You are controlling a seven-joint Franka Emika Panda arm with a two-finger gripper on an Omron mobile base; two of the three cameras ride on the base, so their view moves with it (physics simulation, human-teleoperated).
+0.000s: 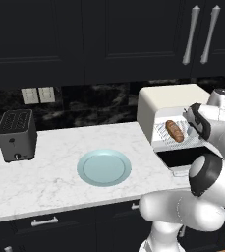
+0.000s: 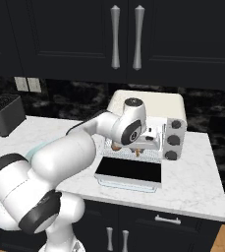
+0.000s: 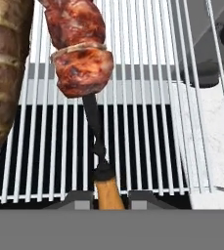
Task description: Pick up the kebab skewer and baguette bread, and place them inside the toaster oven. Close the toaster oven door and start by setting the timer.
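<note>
The kebab skewer (image 3: 81,58) lies on the wire rack (image 3: 147,97) inside the toaster oven (image 1: 169,101), its reddish meat chunks pointing inward. My gripper (image 3: 109,200) is shut on the skewer's wooden handle end, just above the rack's front edge. The baguette bread (image 1: 174,131) rests on the same rack, and in the hand view the baguette bread (image 3: 3,73) lies to the left of the skewer. The toaster oven door (image 2: 128,172) hangs open and flat toward me. My hand (image 1: 198,120) reaches into the oven mouth from the right.
A pale blue plate (image 1: 104,167) sits on the marble counter left of the oven. A dark slot toaster (image 1: 16,135) stands at the far left. The oven's knob panel (image 2: 173,140) is on its right side. Dark cabinets hang overhead.
</note>
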